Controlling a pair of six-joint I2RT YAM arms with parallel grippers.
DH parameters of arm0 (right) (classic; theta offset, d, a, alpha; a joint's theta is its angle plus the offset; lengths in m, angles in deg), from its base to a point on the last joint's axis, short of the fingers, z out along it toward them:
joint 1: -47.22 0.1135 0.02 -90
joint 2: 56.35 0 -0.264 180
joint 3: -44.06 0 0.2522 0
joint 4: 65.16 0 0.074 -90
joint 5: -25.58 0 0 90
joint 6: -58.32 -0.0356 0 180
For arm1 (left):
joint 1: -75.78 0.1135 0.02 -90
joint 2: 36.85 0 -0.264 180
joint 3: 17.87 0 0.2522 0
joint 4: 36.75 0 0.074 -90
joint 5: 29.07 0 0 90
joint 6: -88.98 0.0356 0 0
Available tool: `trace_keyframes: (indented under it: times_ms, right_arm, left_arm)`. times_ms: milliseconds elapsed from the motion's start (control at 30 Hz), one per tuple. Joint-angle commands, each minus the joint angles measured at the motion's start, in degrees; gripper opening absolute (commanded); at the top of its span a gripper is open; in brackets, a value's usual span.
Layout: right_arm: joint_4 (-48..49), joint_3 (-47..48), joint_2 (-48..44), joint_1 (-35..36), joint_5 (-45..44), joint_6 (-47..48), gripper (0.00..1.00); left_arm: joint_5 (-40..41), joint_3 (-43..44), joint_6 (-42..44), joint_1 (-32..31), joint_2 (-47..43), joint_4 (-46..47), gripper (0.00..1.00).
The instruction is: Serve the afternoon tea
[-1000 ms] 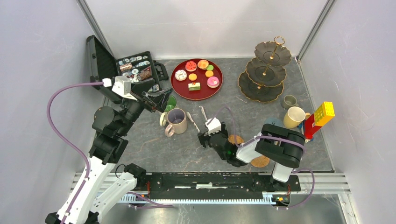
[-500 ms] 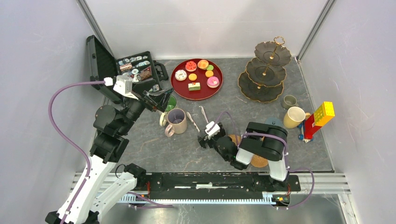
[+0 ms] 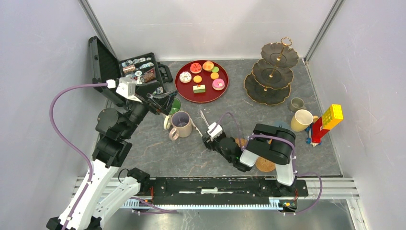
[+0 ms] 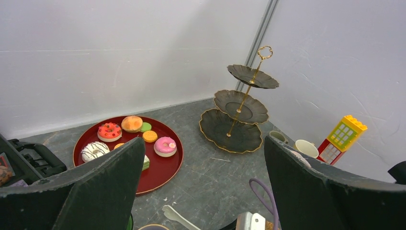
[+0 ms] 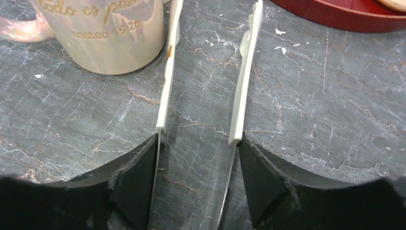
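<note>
Metal tongs with white tips lie on the grey table beside the beige mug. My right gripper straddles them low on the table, one finger pressed against the outside of each arm, closing on the tongs. From above, this gripper sits right of the beige mug. My left gripper hovers open and empty over the green-lined mug. Toy cakes rest on the red tray. The three-tier stand is bare, with the yellow mug and small grey mug nearby.
An open black case of small items stands at the back left. A yellow and red brick toy stands against the right wall. Woven coasters lie under the right arm. Walls close in the back and both sides.
My right gripper slid forward and left toward the beige mug and its jaws narrowed onto the tongs, pushing the two arms closer. The left arm stayed put.
</note>
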Motion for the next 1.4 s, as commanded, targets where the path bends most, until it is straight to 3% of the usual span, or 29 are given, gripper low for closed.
trace_keyframes:
  times_ms: [0, 500, 733, 1100, 1367]
  right_arm:
    - [-15.5, 1.9, -4.0, -0.6, -2.8, -3.6, 0.63]
    - [-45.7, -3.1, -29.9, -0.6, -1.2, -17.8, 0.6]
    - [-61.4, 2.1, -39.3, -0.6, -1.4, -18.7, 0.6]
    - [-71.9, 19.0, -35.8, -4.8, -3.1, -16.3, 0.59]
    - [-77.2, 32.5, -26.9, -11.7, 2.6, -16.0, 0.57]
  left_arm:
    - [0.0, 0.7, -1.5, -0.2, -0.6, 2.3, 1.0]
    - [-0.1, 0.2, -2.1, -0.2, 0.1, 2.7, 1.0]
    - [-0.6, 0.2, -2.6, -0.2, 0.6, 2.9, 1.0]
    - [-0.8, 0.1, -3.0, -0.2, 0.6, 3.1, 1.0]
    - [-0.8, -0.6, -3.9, -0.3, 0.9, 3.8, 1.0]
